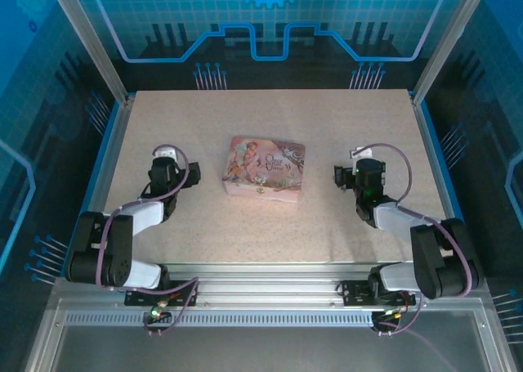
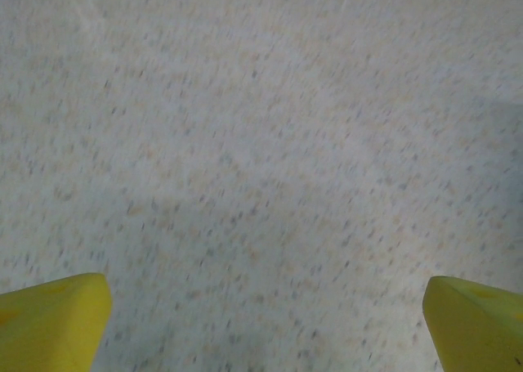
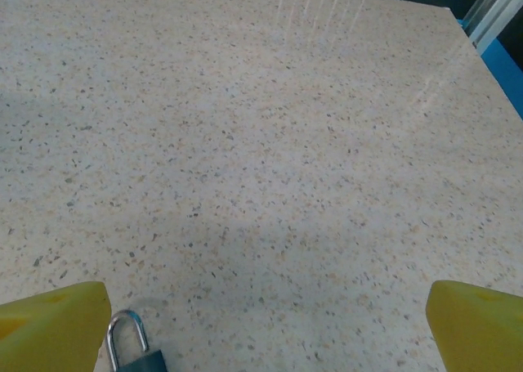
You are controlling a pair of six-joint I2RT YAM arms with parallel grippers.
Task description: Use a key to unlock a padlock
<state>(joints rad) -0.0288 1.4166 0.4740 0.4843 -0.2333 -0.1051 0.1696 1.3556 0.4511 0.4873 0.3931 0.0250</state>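
Note:
The padlock [image 3: 133,349] lies flat on the speckled table at the bottom left of the right wrist view. Its silver shackle points away and its bluish body is cut off by the frame edge. My right gripper [image 3: 265,339] is open, and its left yellow fingertip [image 3: 51,327] sits just beside the shackle without touching it. Nothing lies between the two fingers. My left gripper [image 2: 265,331] is open too, low over bare table, in a blurred picture. From above, the left gripper [image 1: 166,154] and right gripper [image 1: 354,169] flank the pink box. The key is out of view.
A pink illustrated box [image 1: 264,172] lies flat in the middle of the table, between the two arms. Aluminium frame posts and blue walls [image 1: 431,102] border the table on the left, right and back.

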